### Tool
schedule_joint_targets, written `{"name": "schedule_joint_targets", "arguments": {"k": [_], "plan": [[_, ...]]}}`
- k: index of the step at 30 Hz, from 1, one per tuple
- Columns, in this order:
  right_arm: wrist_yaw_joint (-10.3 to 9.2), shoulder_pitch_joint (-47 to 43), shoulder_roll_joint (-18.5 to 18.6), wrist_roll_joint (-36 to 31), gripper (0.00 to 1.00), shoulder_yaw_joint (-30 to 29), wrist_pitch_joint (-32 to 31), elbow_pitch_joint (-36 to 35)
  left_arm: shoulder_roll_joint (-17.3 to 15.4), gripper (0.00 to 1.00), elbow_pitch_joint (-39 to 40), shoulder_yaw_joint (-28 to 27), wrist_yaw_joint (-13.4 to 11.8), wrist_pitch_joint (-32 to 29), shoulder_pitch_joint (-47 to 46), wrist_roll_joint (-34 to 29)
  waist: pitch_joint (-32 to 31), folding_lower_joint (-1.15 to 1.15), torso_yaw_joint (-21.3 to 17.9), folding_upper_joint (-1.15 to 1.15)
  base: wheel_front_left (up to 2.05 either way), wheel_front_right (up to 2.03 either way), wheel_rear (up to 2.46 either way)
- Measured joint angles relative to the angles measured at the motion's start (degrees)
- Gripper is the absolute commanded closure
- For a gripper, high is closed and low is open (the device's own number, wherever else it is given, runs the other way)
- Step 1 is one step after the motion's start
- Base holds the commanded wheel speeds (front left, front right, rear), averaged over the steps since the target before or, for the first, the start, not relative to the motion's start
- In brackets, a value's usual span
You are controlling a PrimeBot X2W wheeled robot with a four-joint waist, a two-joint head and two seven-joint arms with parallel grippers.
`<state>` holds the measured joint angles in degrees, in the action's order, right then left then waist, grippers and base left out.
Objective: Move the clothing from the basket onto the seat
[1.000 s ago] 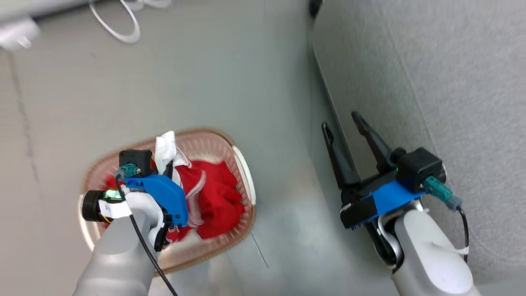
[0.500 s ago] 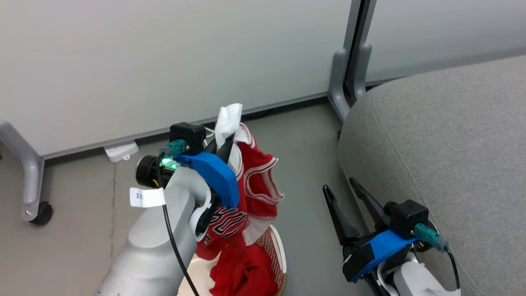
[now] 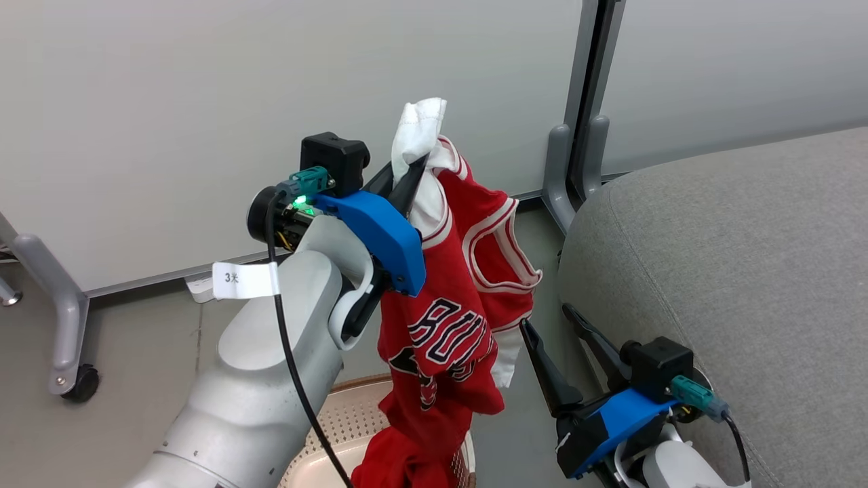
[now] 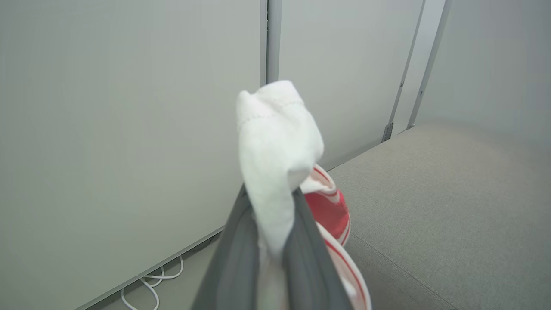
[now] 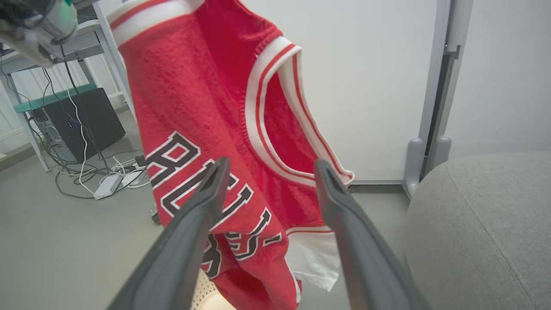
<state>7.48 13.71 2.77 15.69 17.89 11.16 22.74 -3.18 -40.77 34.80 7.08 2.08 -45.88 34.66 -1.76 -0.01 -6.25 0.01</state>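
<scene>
clothing (image 3: 441, 318): red lettered top hanging in the air, left of the seat. Lower end trails down into the basket (image 3: 352, 407), w/ more red bunched there. Can't tell if that's a 2nd piece.
left gripper (image 3: 407, 177): jaws clenched on a white fold at the very top.
right gripper (image 3: 546, 317): jaws released, empty, near the clothing's lower right, just beside the seat edge.
seat (image 3: 732, 271): grey cushion on the right, no clothes on the visible part.
risk: imo the grip's only on a thin fold, so it could slip mid-swing. The trailing end may snag the basket rim, or drag stuff onto the floor (image 3: 135, 352).
</scene>
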Motion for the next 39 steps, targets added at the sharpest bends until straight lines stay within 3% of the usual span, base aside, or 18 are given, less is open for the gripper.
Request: {"name": "schedule_joint_targets", "arguments": {"k": [8,14,27,37,38,39], "plan": [[0.00,0.29,0.02,1.27,0.00,3.36,-1.37,-1.33,0.01,1.00,0.13,0.81,-0.05,-0.27,0.64,0.66,0.45,0.01,-0.27,0.00,0.00,0.00,0.00],[0.01,7.69,-0.02,3.04,0.00,9.69,-3.11,-0.68,0.15,1.00,0.49,1.87,-0.07,-0.58,0.90,1.65,1.12,0.02,-0.20,0.00,0.00,0.00,0.00],[0.00,24.46,0.03,12.18,0.00,20.18,-5.60,15.78,0.24,1.00,1.27,5.26,-0.16,-0.64,0.92,3.79,1.35,0.02,1.17,0.00,0.00,0.00,0.00],[0.00,31.02,0.09,22.34,0.00,27.26,-4.44,24.99,0.29,1.00,4.26,10.54,-0.64,-0.48,0.85,8.73,0.85,0.02,2.79,0.00,0.00,0.00,0.00],[0.00,31.23,0.07,23.10,0.72,28.00,-4.24,25.54,0.30,1.00,4.46,11.01,-0.74,-0.48,0.84,9.11,0.80,0.02,3.00,0.00,0.00,0.00,0.00],[0.00,31.50,0.10,23.76,1.00,28.95,-3.94,25.92,0.26,1.00,4.59,11.58,-0.89,-0.47,0.73,9.49,0.76,0.02,3.22,0.00,0.00,0.00,0.00]]}}
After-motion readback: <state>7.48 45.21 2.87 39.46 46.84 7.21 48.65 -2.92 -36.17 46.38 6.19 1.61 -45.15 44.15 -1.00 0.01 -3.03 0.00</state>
